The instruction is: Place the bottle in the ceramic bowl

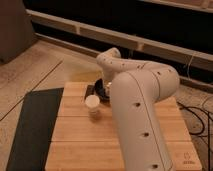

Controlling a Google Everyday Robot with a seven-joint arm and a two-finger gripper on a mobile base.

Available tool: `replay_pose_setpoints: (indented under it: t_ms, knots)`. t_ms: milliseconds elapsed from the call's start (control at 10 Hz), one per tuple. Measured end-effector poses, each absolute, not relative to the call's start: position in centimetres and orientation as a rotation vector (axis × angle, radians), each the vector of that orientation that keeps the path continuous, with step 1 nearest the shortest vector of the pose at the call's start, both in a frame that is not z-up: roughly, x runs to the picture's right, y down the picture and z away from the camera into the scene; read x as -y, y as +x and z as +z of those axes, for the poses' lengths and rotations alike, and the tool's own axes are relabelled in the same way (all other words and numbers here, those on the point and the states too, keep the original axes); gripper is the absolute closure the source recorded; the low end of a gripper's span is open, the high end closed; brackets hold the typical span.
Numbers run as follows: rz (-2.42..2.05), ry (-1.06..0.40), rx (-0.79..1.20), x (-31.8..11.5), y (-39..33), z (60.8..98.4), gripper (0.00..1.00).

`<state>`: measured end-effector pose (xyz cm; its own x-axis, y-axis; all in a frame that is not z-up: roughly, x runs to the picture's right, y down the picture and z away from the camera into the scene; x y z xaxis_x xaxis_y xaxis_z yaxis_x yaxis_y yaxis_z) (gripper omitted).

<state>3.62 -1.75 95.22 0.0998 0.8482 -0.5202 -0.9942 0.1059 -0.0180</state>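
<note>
The ceramic bowl [94, 92] is a dark round shape at the back of the wooden table [75, 140], mostly covered by my arm. My gripper [103, 88] hangs at the end of the white arm [135, 105], directly over or inside the bowl. The bottle is hidden from view.
A cream upright cup [92, 106] stands just in front of the bowl, close to the arm. A dark mat [32, 125] lies along the table's left side. Cables [200, 115] trail on the floor at the right. A wall ledge runs behind the table.
</note>
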Motion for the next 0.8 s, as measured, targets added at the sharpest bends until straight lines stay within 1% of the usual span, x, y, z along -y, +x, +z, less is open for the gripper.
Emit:
replay_pose_setpoints:
  t_ms: [100,200,300,400,700,800]
  knots:
    - [1.42,-0.414,-0.432,1.75,3.6,95.22,0.92]
    - [1.42,-0.414,-0.432,1.75,3.58,95.22,0.96]
    - [1.42,-0.414,-0.432,1.75,3.58,95.22,0.99]
    - [1.42,-0.414,-0.432,1.75,3.57,95.22,0.94]
    - [1.42,-0.414,-0.431,1.76,3.58,95.22,0.63]
    - [1.42,-0.414,-0.431,1.76,3.58,95.21,0.54]
